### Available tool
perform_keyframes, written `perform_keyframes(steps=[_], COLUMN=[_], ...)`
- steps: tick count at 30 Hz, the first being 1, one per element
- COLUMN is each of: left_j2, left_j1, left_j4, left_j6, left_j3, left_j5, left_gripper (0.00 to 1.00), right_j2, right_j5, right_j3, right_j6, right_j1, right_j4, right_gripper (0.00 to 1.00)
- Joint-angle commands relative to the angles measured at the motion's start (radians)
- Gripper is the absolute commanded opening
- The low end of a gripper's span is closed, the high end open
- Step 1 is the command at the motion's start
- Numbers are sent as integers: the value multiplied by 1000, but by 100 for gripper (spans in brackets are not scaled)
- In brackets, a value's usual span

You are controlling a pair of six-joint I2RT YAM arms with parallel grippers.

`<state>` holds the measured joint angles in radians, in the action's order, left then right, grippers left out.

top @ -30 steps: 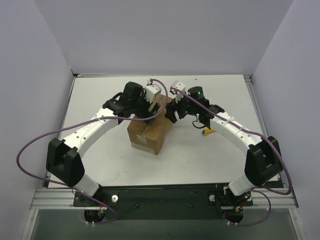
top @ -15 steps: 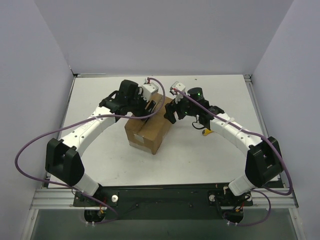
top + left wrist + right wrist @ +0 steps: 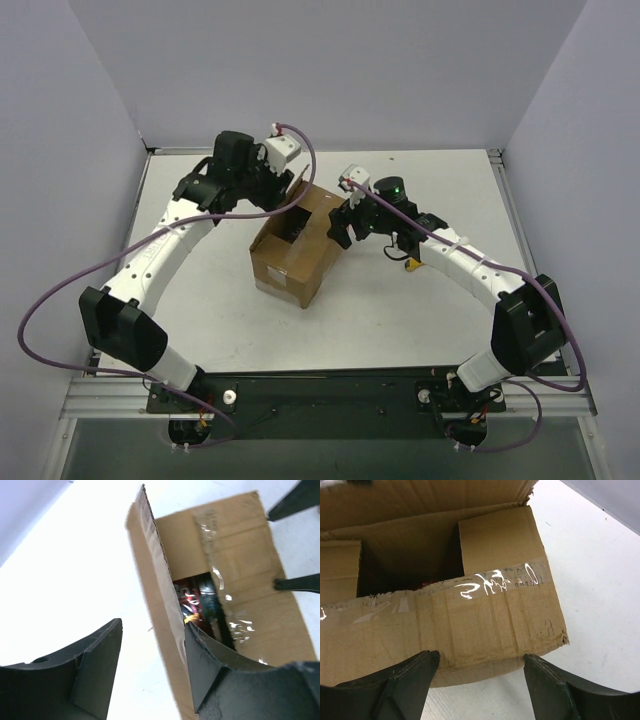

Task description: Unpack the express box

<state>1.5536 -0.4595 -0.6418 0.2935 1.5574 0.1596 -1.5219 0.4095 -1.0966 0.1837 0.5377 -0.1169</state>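
Express box (image 3: 295,258) mid-worktop (image 3: 200,290), label side nearest the arm bases, top partly open. Right gripper (image 3: 338,226), jaws wide and holding nothing, hovers at the edge of the taped flap (image 3: 485,615), which lies flat. Farther back, the left gripper (image 3: 152,627) straddles the raised flap (image 3: 160,575), jaws parted, one finger (image 3: 210,665) against the cardboard. Recommended: pinch this flap squarely, fold it outward about its crease, and steady the box from the right so it cannot slide.
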Motion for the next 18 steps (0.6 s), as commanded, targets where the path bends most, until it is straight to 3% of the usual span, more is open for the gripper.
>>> perform_keyframes(steps=[1,10,14,16,18], left_j2=[-3,45,33,-7,-32], left_j1=[93,309,337,334,314], left_j4=[13,-16,-18,4,31], left_j6=[62,-36,-86,-70,-21], left_j3=[52,15,32,47,29], left_j5=[-126,-74,1,182,378], left_gripper=[59,63,66,71,83], right_j2=[-46,-50,-46,-41,-43], right_j5=[-35,-41,-43,-41,-40], right_j3=[69,66,66,66,67], right_j6=[76,77,76,76,71], right_j1=[2,2,4,2,2], right_j4=[290,296,298,298,298], right_gripper=[73,73,73,73,73])
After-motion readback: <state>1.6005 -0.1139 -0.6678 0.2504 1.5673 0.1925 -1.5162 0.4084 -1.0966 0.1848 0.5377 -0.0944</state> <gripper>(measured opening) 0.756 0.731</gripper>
